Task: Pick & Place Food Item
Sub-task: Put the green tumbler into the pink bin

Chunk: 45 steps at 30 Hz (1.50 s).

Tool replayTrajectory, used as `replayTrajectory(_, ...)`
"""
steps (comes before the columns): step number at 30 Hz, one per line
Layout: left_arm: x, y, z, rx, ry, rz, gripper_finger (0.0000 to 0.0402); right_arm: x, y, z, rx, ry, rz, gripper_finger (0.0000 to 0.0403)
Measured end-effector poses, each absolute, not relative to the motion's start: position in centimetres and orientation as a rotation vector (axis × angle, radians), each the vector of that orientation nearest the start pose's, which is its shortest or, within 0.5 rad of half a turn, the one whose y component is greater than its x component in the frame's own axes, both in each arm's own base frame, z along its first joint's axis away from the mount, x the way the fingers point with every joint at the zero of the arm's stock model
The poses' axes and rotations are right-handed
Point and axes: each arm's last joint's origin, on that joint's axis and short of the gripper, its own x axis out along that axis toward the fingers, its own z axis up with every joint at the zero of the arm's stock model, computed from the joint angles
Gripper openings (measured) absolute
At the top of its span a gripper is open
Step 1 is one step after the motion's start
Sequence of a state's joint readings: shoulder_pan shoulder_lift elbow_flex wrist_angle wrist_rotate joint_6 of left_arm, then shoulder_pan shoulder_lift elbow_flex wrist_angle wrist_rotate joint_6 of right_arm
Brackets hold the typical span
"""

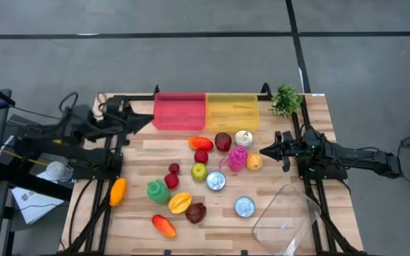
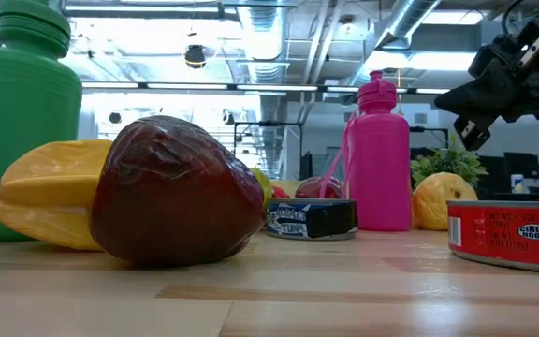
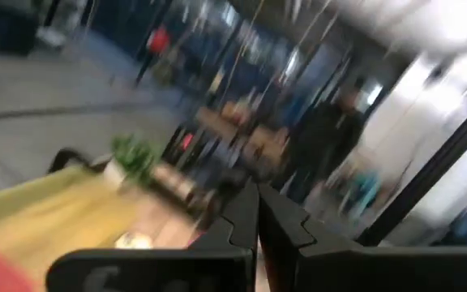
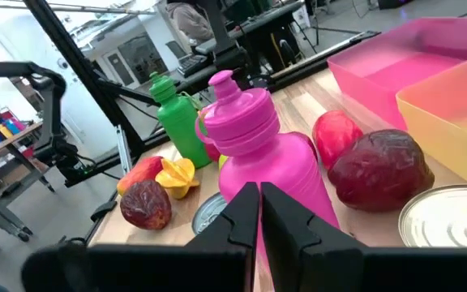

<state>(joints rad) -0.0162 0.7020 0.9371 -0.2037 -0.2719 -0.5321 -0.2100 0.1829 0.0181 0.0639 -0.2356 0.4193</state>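
Observation:
Many food items lie on the wooden table: a tomato [image 1: 201, 143], a dark red fruit [image 1: 223, 141], a lemon [image 1: 254, 161], a yellow starfruit [image 1: 179, 203] and others, among cans and a pink bottle [image 1: 237, 158]. A pink bin [image 1: 179, 112] and a yellow bin [image 1: 232, 112] stand at the far edge. My left gripper [image 1: 150, 119] is shut and empty, raised beside the pink bin's left end. My right gripper [image 1: 263, 151] is shut and empty, above the table just right of the pink bottle [image 4: 258, 154] and the lemon.
A green bottle [image 1: 157, 190], three cans [image 1: 216, 181] [image 1: 244, 206] [image 1: 244, 138], a clear plastic container [image 1: 285, 217] at the near right, a small plant [image 1: 286, 99] at the far right corner. An orange fruit [image 1: 118, 190] lies at the left edge. People show in the room beyond.

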Motion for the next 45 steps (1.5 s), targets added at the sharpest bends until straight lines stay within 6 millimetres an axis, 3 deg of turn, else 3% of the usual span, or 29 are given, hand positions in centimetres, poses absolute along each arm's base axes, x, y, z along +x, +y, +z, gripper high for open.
replayTrajectory(7, 16.8, 0.2, 43.6, -0.381, 0.231, 0.211, 0.0027, 10.6, -1.6, 16.2, 0.440, 0.098, 0.005, 0.0013)
replayTrajectory(15, 16.4, -0.2, 45.9, -0.342, 0.510, 0.132, 0.0143, 10.6, -1.6, 16.2, 0.440, 0.097, 0.006, 0.0013)
replayTrajectory(23, 18.3, -3.4, 42.3, -0.251, 0.904, 0.014, 0.0221, 10.6, -1.6, 16.2, 0.442, 0.096, 0.005, 0.0013)
replayTrajectory(27, 18.8, -5.7, 41.8, -0.202, 0.946, -0.084, 0.0236, 10.6, -1.6, 16.2, 0.474, 0.101, -0.003, 0.0013)
replayTrajectory(33, 19.2, -7.8, 39.9, -0.105, 0.946, -0.087, 0.0240, 10.6, -1.6, 16.0, 0.473, 0.113, -0.008, 0.0013)
replayTrajectory(39, 20.0, -9.2, 36.5, -0.125, 0.988, -0.104, 0.0274, 10.6, -1.7, 15.8, 0.474, 0.133, -0.041, 0.0017)
replayTrajectory(45, 20.0, -9.5, 35.0, -0.113, 1.017, -0.103, 0.0312, 10.6, -1.7, 15.7, 0.475, 0.141, -0.043, 0.0042)
